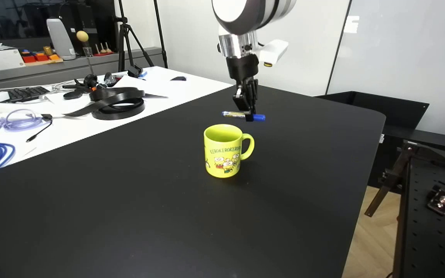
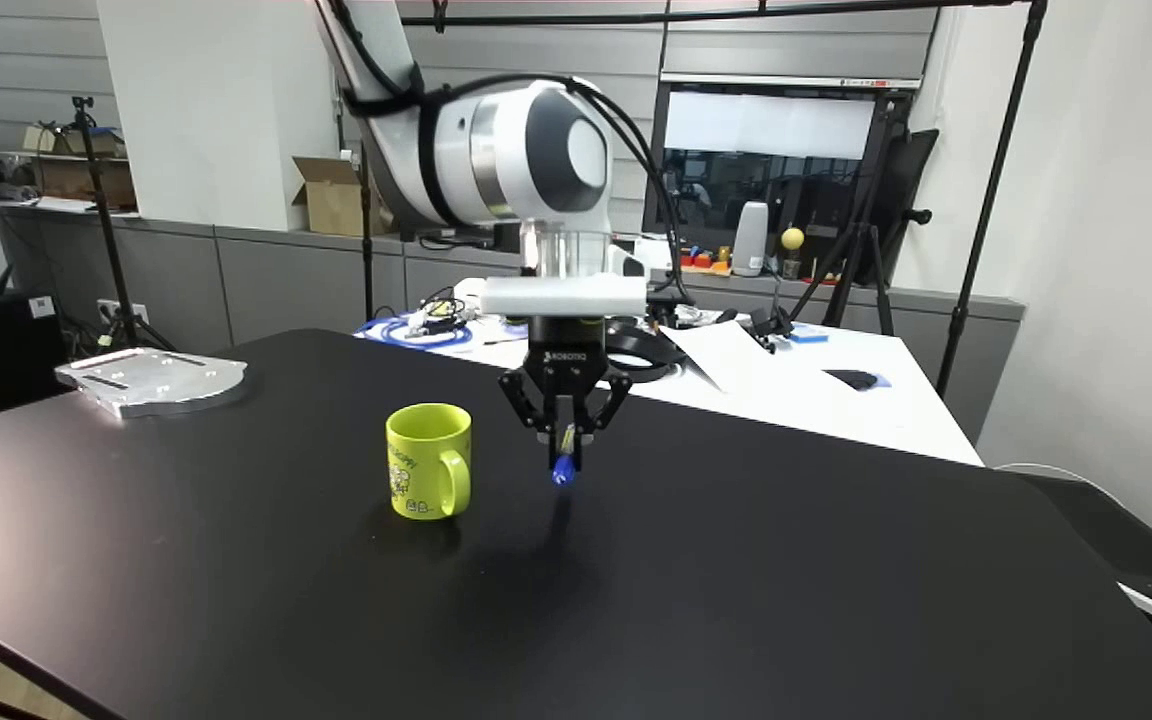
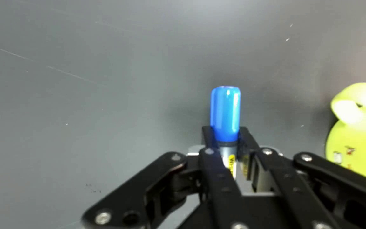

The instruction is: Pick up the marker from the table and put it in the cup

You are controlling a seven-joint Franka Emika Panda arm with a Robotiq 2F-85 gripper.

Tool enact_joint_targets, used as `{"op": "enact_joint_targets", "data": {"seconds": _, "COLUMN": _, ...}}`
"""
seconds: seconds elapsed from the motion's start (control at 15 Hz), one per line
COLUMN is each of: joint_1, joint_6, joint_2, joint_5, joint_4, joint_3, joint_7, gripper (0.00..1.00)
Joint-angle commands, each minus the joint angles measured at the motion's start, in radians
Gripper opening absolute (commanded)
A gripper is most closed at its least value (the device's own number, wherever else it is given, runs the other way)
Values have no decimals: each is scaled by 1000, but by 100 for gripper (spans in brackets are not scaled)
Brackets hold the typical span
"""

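Note:
My gripper (image 1: 250, 114) is shut on the marker (image 1: 234, 114), holding it roughly level above the black table (image 1: 129, 208). In the wrist view the marker's blue cap (image 3: 226, 111) sticks out past the fingertips (image 3: 225, 133); part of its pale body is hidden by a finger. In an exterior view the cap (image 2: 563, 470) points toward the camera below the gripper (image 2: 565, 455). The yellow-green cup (image 1: 221, 154) stands upright on the table, apart from the gripper. It also shows in an exterior view (image 2: 416, 465) and at the right edge of the wrist view (image 3: 357, 149).
A white table (image 1: 168, 83) with cables and a black strap coil (image 1: 119, 106) adjoins the black table. A flat metal plate (image 2: 151, 378) lies near the black table's edge. A black perforated surface (image 1: 439, 231) stands beside the table.

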Motion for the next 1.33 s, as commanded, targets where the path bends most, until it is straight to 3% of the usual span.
{"op": "enact_joint_targets", "data": {"seconds": 0.0, "joint_1": 70, "joint_6": -255, "joint_2": -139, "joint_5": -84, "joint_4": -15, "joint_3": -3, "joint_7": 45, "gripper": 5}}
{"op": "enact_joint_targets", "data": {"seconds": 0.33, "joint_1": 130, "joint_6": -609, "joint_2": -240, "joint_5": -139, "joint_4": 27, "joint_3": 52, "joint_7": 37, "gripper": 5}}
{"op": "enact_joint_targets", "data": {"seconds": 0.53, "joint_1": 135, "joint_6": -749, "joint_2": -222, "joint_5": -118, "joint_4": 82, "joint_3": 83, "joint_7": 15, "gripper": 5}}
{"op": "enact_joint_targets", "data": {"seconds": 1.27, "joint_1": 139, "joint_6": -871, "joint_2": 35, "joint_5": -130, "joint_4": 300, "joint_3": 127, "joint_7": -93, "gripper": 5}}
